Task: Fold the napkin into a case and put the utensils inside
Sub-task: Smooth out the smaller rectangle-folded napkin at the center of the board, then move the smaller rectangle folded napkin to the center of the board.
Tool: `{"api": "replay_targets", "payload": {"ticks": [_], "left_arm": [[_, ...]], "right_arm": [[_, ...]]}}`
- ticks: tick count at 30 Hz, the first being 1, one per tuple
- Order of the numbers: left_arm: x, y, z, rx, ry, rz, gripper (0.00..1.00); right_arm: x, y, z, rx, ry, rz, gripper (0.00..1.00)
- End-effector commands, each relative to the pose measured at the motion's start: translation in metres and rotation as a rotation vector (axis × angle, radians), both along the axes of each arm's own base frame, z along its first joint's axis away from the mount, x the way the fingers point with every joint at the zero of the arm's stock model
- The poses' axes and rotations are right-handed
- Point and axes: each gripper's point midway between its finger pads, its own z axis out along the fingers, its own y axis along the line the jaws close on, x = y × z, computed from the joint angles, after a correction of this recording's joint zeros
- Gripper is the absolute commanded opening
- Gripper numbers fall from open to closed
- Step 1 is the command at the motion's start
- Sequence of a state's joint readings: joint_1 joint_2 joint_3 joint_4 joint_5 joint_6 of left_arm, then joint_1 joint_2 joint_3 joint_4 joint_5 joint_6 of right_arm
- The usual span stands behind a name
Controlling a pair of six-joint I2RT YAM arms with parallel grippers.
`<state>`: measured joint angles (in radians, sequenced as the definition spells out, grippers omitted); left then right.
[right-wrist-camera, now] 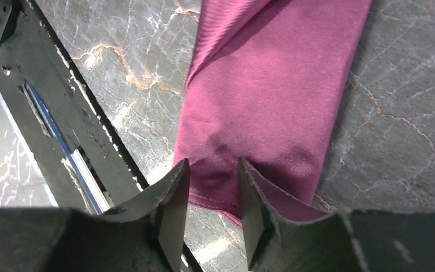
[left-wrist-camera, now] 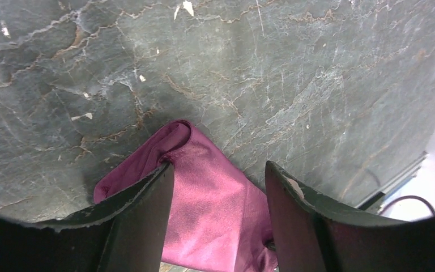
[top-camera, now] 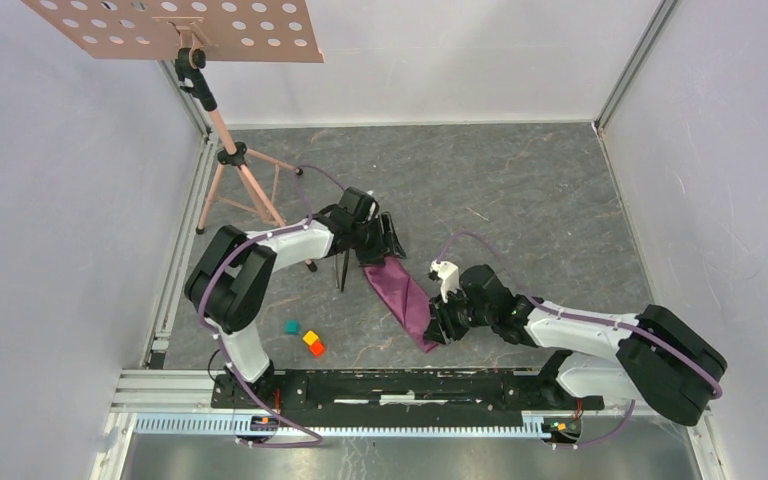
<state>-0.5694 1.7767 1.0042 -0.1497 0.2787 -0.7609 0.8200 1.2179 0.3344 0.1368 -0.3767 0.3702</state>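
Note:
The plum napkin (top-camera: 400,290) lies folded into a narrow strip that runs diagonally across the grey table. My left gripper (top-camera: 388,245) is over its far end. In the left wrist view this gripper (left-wrist-camera: 220,167) is open, with the napkin (left-wrist-camera: 204,198) bunched between and under its wide-set fingers. My right gripper (top-camera: 435,325) is at the strip's near end. In the right wrist view it (right-wrist-camera: 212,161) is open, its tips on the napkin (right-wrist-camera: 272,85) at the stitched hem. The dark slim utensils (top-camera: 343,270) lie just left of the napkin, beside the left arm.
Teal (top-camera: 291,326), yellow (top-camera: 310,338) and orange (top-camera: 317,349) blocks sit near the left arm's base. A tripod stand (top-camera: 232,160) with a perforated board (top-camera: 175,25) stands at the back left. A black rail (top-camera: 390,385) runs along the near edge. Walls enclose the sides.

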Motion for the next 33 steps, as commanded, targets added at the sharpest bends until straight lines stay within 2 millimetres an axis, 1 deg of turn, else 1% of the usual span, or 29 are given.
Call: {"api": "replay_targets", "payload": {"ticks": [1,2,4,6,7,8,9,10,11,12,13,14,16,17,19,21,23,25,28,30,33], "left_arm": [[0.007,0.001,0.016,0.084,-0.084,-0.053,0.68],[0.009,0.000,0.032,0.067,-0.114,-0.052,0.70],[0.010,0.000,0.065,0.035,-0.169,-0.046,0.73],[0.008,0.006,0.099,0.019,-0.232,-0.033,0.76],[0.006,0.013,0.117,0.022,-0.275,-0.018,0.77],[0.003,0.022,0.129,0.031,-0.309,0.002,0.78],[-0.002,0.035,0.146,0.043,-0.358,0.031,0.79],[-0.007,0.051,0.158,0.070,-0.401,0.073,0.80],[-0.014,0.065,0.163,0.092,-0.425,0.106,0.81],[-0.022,0.079,0.173,0.096,-0.462,0.146,0.83],[-0.032,0.092,0.174,0.100,-0.477,0.172,0.84],[-0.042,0.105,0.180,0.099,-0.505,0.199,0.84],[-0.062,0.130,0.191,0.102,-0.548,0.252,0.86],[-0.073,0.143,0.200,0.098,-0.577,0.282,0.87],[-0.091,0.163,0.213,0.086,-0.618,0.328,0.87],[-0.107,0.177,0.226,0.060,-0.655,0.354,0.89],[-0.119,0.185,0.234,0.033,-0.679,0.365,0.89],[-0.128,0.190,0.238,0.021,-0.688,0.362,0.90],[-0.133,0.191,0.239,0.018,-0.683,0.352,0.90],[-0.135,0.190,0.238,0.013,-0.681,0.342,0.90],[-0.137,0.187,0.240,0.004,-0.682,0.320,0.90]], "right_arm": [[0.010,-0.009,0.005,-0.110,-0.100,-0.001,0.48],[0.014,-0.010,0.013,-0.132,-0.133,0.012,0.52],[0.023,-0.003,0.033,-0.133,-0.206,0.033,0.62],[0.030,0.002,0.047,-0.137,-0.256,0.055,0.70],[0.032,0.005,0.051,-0.140,-0.269,0.067,0.76],[0.035,0.008,0.054,-0.152,-0.279,0.080,0.80],[0.038,0.009,0.055,-0.166,-0.291,0.080,0.83],[0.042,0.012,0.057,-0.176,-0.303,0.076,0.84],[0.047,0.016,0.060,-0.177,-0.319,0.064,0.84],[0.050,0.019,0.061,-0.178,-0.321,0.053,0.84],[0.054,0.025,0.063,-0.172,-0.324,0.039,0.85],[0.057,0.032,0.065,-0.175,-0.324,0.025,0.86],[0.063,0.041,0.060,-0.218,-0.321,-0.009,0.86],[0.066,0.047,0.059,-0.243,-0.326,-0.027,0.86],[0.070,0.057,0.055,-0.290,-0.335,-0.062,0.83],[0.074,0.064,0.051,-0.348,-0.361,-0.096,0.81],[0.077,0.072,0.048,-0.411,-0.397,-0.110,0.80],[0.081,0.075,0.040,-0.499,-0.421,-0.132,0.78],[0.083,0.081,0.030,-0.568,-0.427,-0.142,0.74],[0.083,0.081,0.023,-0.583,-0.425,-0.161,0.71],[0.089,0.073,0.014,-0.609,-0.437,-0.215,0.62]]}}
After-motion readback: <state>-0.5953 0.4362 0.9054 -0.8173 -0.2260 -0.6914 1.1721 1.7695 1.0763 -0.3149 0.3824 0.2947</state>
